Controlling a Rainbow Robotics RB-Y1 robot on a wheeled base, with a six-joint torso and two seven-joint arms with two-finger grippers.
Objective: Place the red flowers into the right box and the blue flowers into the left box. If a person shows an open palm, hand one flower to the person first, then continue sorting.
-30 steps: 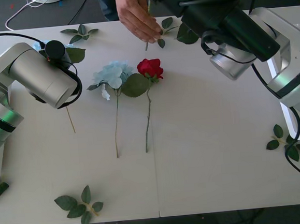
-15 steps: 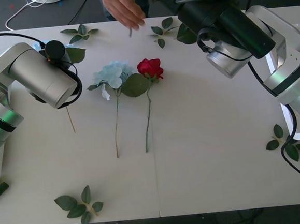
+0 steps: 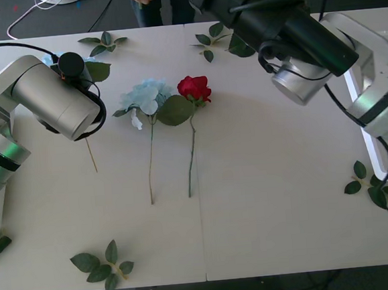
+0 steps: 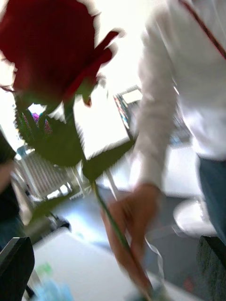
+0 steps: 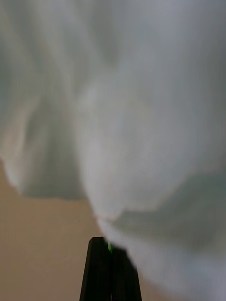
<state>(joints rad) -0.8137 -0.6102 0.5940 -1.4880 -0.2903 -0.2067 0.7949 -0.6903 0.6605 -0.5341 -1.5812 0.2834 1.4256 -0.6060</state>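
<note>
My right gripper point(image 4: 113, 273) is standing wide open at the table's far edge, its black fingers point(image 4: 16, 265) apart at the corners, while a person's hand point(image 4: 134, 230) is holding the stem of a red rose point(image 4: 49, 51) out beyond them. My left gripper point(image 5: 110, 270) is pinching shut on the stem of a pale blue flower point(image 5: 117, 117) over the table's point(image 3: 272, 199) left side. Mid-table, another blue flower point(image 3: 144, 95) and a second red rose point(image 3: 194, 88) are lying side by side, and the right box point(image 3: 368, 141) is sitting at the right edge.

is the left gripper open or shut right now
Shut on a blue flower: in the left wrist view the left gripper's black fingers are pressed together with pale blue petals just beyond them.
</note>
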